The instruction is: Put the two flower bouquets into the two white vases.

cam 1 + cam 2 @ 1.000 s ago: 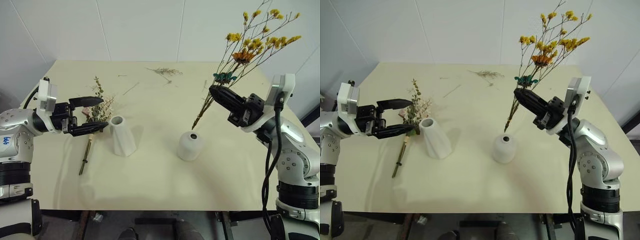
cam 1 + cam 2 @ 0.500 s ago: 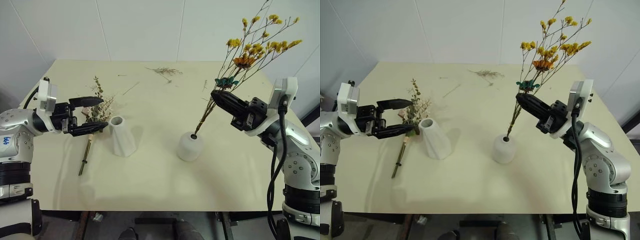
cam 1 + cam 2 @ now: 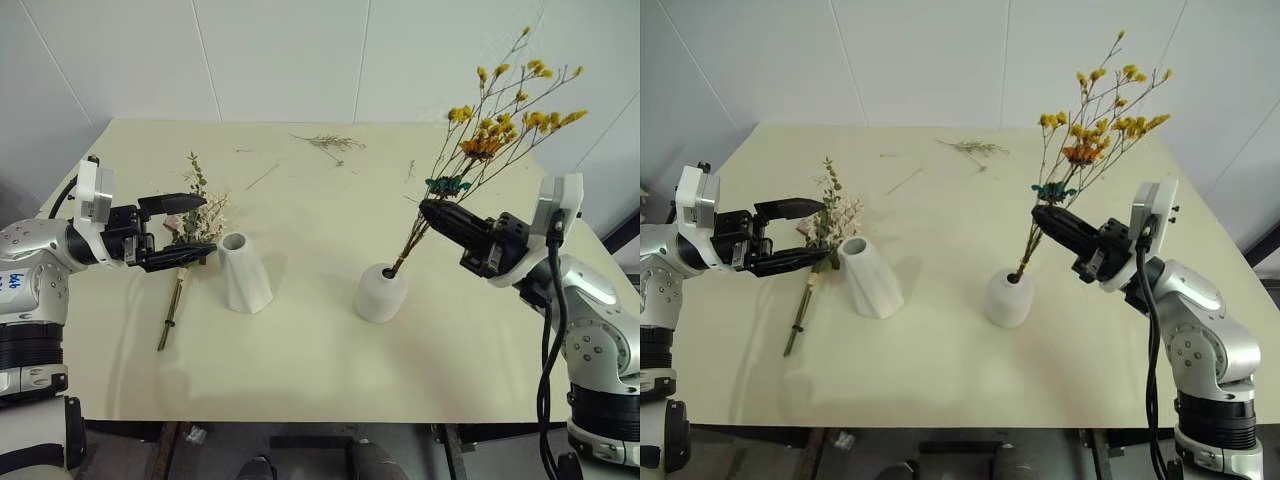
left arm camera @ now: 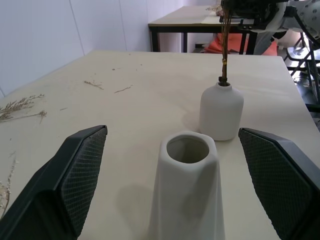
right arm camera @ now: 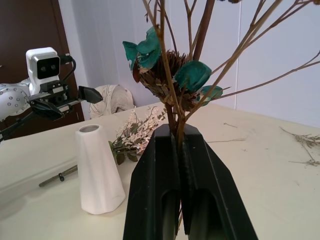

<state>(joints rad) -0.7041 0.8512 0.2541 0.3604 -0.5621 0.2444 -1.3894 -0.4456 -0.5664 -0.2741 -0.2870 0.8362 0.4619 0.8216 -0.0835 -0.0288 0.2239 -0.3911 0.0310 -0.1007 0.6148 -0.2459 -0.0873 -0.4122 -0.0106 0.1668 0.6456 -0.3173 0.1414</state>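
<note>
1. My left gripper (image 3: 178,232) sits at the table's 9 o'clock side, its two black fingers spread wide with nothing between them, hovering level above the tabletop and pointing toward the taller vase.
2. Just under and past those fingers lies the rose bouquet (image 3: 192,228), flat on the cream table (image 3: 320,360): pale blooms and green sprigs toward 12 o'clock, its stem running down toward 6 o'clock. It is in no vase.
3. The taller white vase (image 3: 243,272) stands upright just beside the bouquet, on its 3 o'clock side; from my left wrist camera its open mouth (image 4: 187,149) is empty and sits between my two spread fingers.
4. At the table's far edge, about 12 o'clock, I see a loose dried twig (image 3: 330,143) and a few scraps, well apart from everything else.
5. The short rounded vase (image 3: 381,293) stands right of centre. The lower end of the brown stems meets its small top hole; I can see the stem entering the neck from my left wrist camera.
6. The yellow bouquet (image 3: 500,110) leans up and away toward 1 o'clock from that vase, blooms high over the table's right edge.
7. My right gripper (image 3: 432,213) is pressed together on the yellow bouquet's stems, above the short vase, at its 2 o'clock.
</note>
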